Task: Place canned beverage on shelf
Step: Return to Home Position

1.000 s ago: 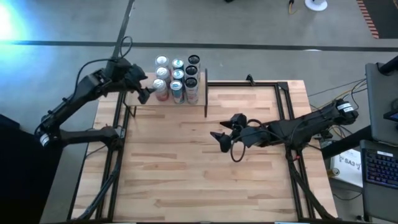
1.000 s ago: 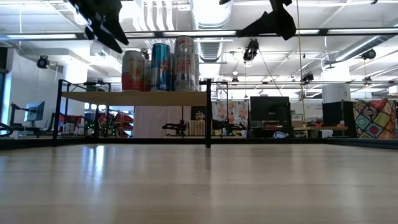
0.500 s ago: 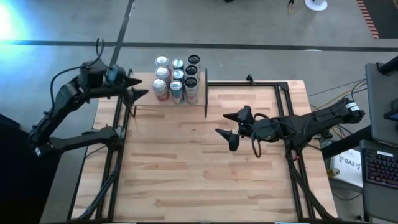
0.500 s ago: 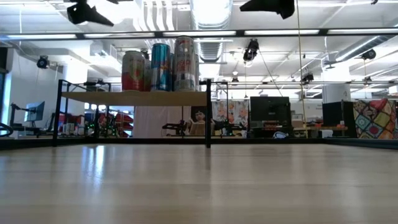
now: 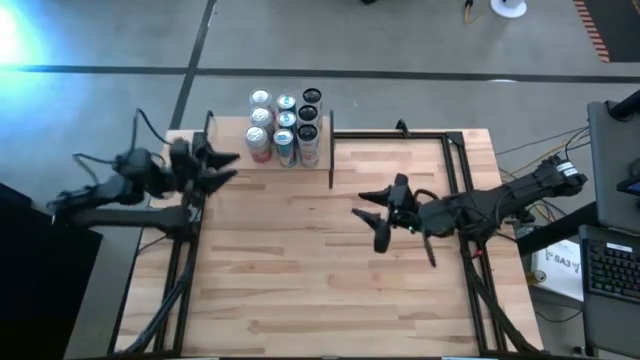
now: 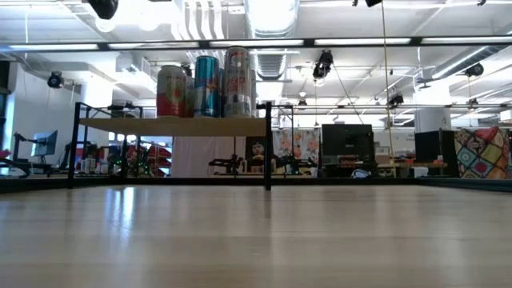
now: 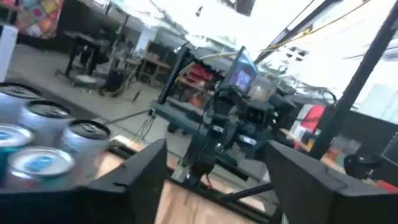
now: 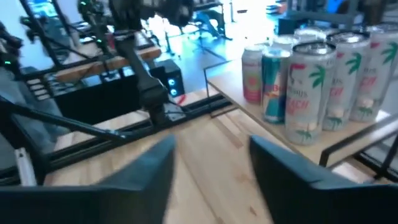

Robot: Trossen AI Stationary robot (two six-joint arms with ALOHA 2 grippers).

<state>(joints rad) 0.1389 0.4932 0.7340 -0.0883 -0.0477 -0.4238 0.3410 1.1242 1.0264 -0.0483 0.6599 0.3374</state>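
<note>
Several beverage cans [image 5: 285, 125] stand upright in a tight group on the shelf [image 6: 172, 126], a light-wood board with open dark end frames at the table's far left. They also show in the right wrist view [image 8: 311, 81] and the left wrist view [image 7: 50, 137]. My left gripper [image 5: 232, 167] hangs open near the table's left edge, just nearer than the shelf, with nothing between its fingers [image 7: 146, 180]. My right gripper [image 5: 368, 215] hangs open over the middle of the table, pointing toward the shelf, also empty [image 8: 211, 168].
Black frame rails run along the table's left side [image 5: 185, 250] and right side [image 5: 462, 180]. Bare wooden tabletop [image 5: 300, 270] spreads between them and toward the near edge. A keyboard and monitor [image 5: 612, 250] stand beyond the right edge.
My left gripper has drawn back from beside the cans toward the table's left and near side, tipping up from a downward slant to about level. My right gripper has risen a little, shifted slightly toward the right edge and rolled. The cans have stayed put.
</note>
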